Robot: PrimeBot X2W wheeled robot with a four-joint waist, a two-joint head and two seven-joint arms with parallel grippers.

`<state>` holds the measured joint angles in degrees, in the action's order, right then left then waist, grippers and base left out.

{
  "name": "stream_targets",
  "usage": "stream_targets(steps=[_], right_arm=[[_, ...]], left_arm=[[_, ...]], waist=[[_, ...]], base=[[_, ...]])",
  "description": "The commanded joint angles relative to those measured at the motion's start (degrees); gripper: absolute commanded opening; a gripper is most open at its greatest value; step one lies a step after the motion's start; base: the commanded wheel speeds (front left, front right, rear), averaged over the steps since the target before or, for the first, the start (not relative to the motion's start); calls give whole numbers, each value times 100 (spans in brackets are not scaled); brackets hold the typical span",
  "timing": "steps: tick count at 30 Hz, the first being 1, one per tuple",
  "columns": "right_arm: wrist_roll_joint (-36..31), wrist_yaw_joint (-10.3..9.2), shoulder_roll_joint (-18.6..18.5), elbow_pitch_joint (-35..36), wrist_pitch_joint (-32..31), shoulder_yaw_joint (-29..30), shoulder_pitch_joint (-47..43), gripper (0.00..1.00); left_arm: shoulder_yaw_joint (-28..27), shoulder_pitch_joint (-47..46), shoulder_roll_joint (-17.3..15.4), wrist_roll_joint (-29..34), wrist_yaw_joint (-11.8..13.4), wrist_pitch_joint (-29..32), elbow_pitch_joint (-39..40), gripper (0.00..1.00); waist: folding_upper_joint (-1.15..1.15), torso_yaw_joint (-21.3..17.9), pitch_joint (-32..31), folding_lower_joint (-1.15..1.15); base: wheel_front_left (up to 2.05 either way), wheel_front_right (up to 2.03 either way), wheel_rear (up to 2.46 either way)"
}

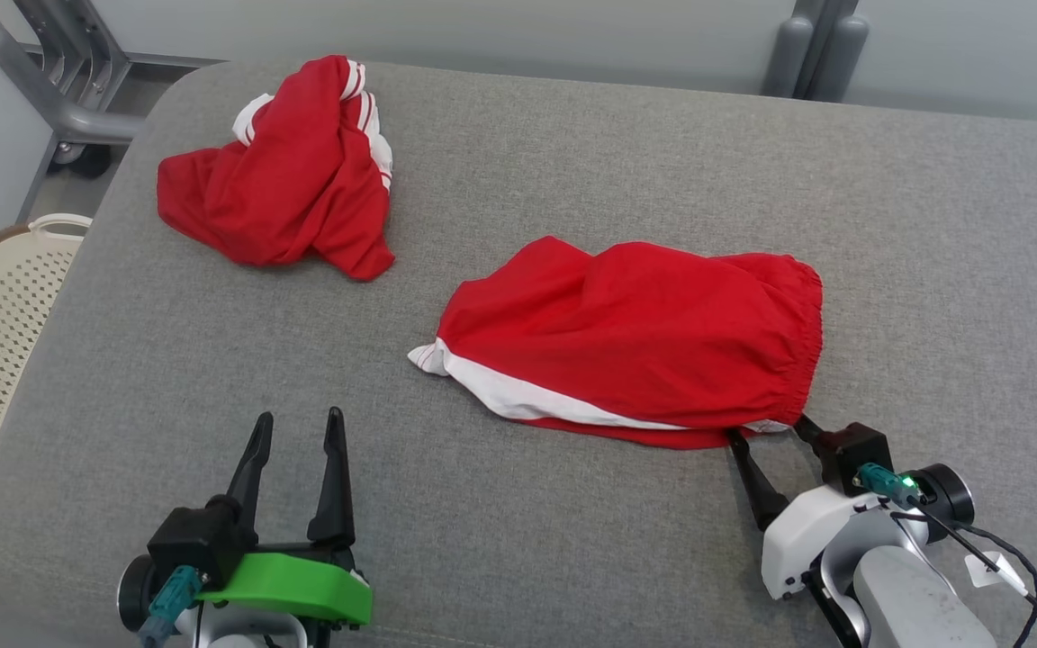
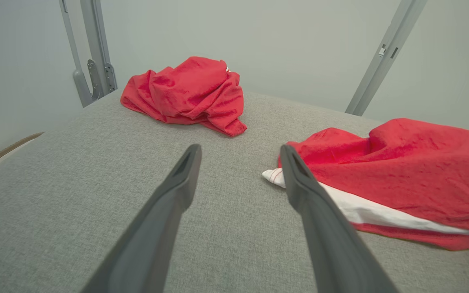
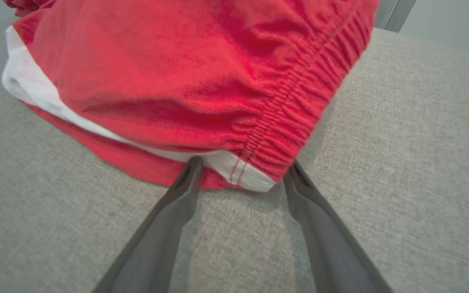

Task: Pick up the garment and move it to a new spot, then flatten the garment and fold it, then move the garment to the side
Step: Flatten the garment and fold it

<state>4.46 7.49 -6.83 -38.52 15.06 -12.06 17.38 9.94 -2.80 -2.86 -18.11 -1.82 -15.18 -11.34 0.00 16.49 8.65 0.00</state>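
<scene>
Two red garments are lying on the tabletop (image 1: 572,540): shorts (image 1: 635,337) near centre, crumpled garment (image 1: 289,175) at 11 o'clock; right hand (image 1: 769,430), 5 o'clock, is straddling the waistband corner (image 3: 259,179), spread wide, gripping nothing, probably for a pinch; left hand (image 1: 299,416), 7 o'clock, is idling, spread, empty.

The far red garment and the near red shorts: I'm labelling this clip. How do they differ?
The far garment is bunched into a heap; the shorts lie spread out. The far garment sits at the far left; the shorts lie nearer, towards the right. The open right gripper is at the shorts' waistband corner; the far garment lies apart from it. Both are red with white trim.
</scene>
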Motion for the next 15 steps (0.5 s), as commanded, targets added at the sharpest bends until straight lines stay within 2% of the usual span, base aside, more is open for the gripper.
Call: stream_targets(steps=[1,2,4,5,6,7,15], right_arm=[[63,0,-48,-33,20,-33,67,74],[72,0,-51,-43,19,-58,73,49],[92,0,-56,-39,19,-87,82,34],[118,0,-55,-11,19,-87,74,24],[136,0,-49,38,20,-85,53,7],[167,0,-38,97,19,-72,22,0],[520,0,-27,810,19,-48,-442,0]], left_arm=[[2,-97,-5,-20,31,6,25,100],[-2,-93,-5,-19,38,6,23,100],[-13,-89,-5,-16,43,6,17,100],[-16,-85,-5,-15,44,6,13,100],[-20,-79,-5,-17,43,6,7,100],[-20,-73,-5,-18,36,6,-1,100],[55,-73,-5,-12,-55,6,-129,100]], waist=[[0,-2,5,0],[0,-8,6,0],[0,-27,5,0],[0,-41,1,0],[0,-56,-5,0],[0,-75,-12,0],[0,-313,-121,0]], base=[[0,0,0],[0,0,0],[0,0,0],[0,0,0],[0,0,0],[0,0,0],[0,0,0]])
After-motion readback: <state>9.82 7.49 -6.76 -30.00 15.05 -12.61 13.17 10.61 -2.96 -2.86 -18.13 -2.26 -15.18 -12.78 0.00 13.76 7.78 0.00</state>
